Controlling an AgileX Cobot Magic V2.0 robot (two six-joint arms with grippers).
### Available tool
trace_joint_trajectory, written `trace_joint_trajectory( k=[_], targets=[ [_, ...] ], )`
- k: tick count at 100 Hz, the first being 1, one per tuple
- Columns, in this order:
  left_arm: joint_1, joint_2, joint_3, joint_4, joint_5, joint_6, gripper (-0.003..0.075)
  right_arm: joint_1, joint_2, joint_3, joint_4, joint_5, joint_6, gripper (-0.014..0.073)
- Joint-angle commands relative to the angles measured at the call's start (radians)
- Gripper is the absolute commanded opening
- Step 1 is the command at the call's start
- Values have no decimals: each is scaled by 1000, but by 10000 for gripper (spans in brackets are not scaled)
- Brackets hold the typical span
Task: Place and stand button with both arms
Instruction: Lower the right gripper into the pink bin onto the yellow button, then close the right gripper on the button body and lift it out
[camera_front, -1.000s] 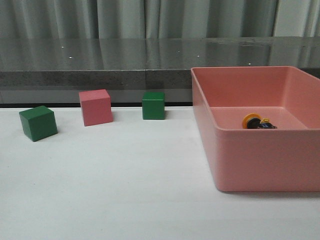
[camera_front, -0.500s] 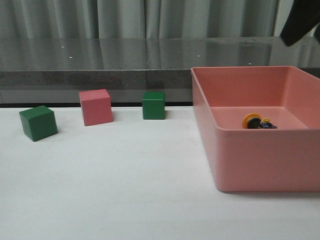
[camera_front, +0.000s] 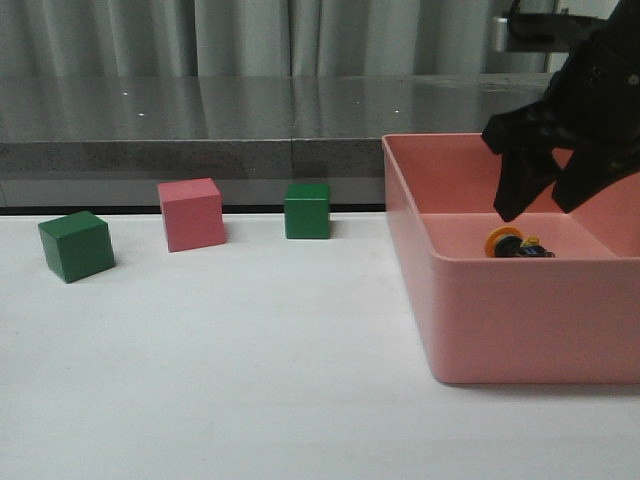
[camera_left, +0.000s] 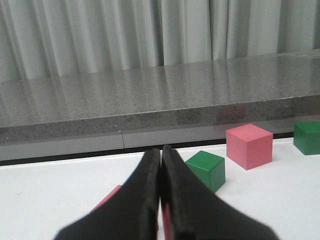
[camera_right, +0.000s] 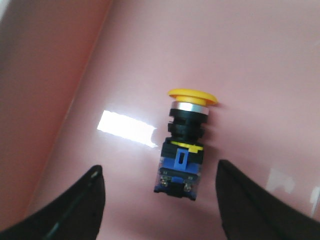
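The button (camera_front: 516, 245) lies on its side on the floor of the pink bin (camera_front: 520, 320), yellow cap toward the left. In the right wrist view the button (camera_right: 184, 146) shows its yellow cap, silver collar, black body and blue-and-clear base. My right gripper (camera_front: 538, 208) hangs open just above it inside the bin. In the right wrist view the right gripper (camera_right: 160, 169) has its fingers on either side of the button's base, not touching it. My left gripper (camera_left: 160, 151) is shut and empty, high over the white table; it is out of the front view.
On the white table (camera_front: 250, 380) stand a green cube (camera_front: 76, 246), a pink cube (camera_front: 192, 214) and a second green cube (camera_front: 307, 210). A grey stone ledge (camera_front: 200, 150) runs along the back. A pink object (camera_left: 111, 196) lies partly hidden under the left fingers.
My right arm has come in from the upper right and dropped over the bin, above the button. The button and cubes have not moved.
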Motion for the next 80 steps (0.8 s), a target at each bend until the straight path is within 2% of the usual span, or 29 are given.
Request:
trace_joint_trajectory(
  k=[1, 55, 64, 80],
  targets=[
    [1, -32, 30, -10, -83, -10, -19, -3, -11, -35, -11, -64, -10, 486],
    [1, -32, 30, -10, -83, -10, -19, -39, 123, -35, -10, -103, -8, 466],
    [1, -32, 30, -10, -83, -10, -19, -37, 128, -35, -7, -100, -8, 384],
    [1, -32, 30, -10, -83, -10, -19, -37, 128, -52, 6, -57, -8, 150]
  ],
)
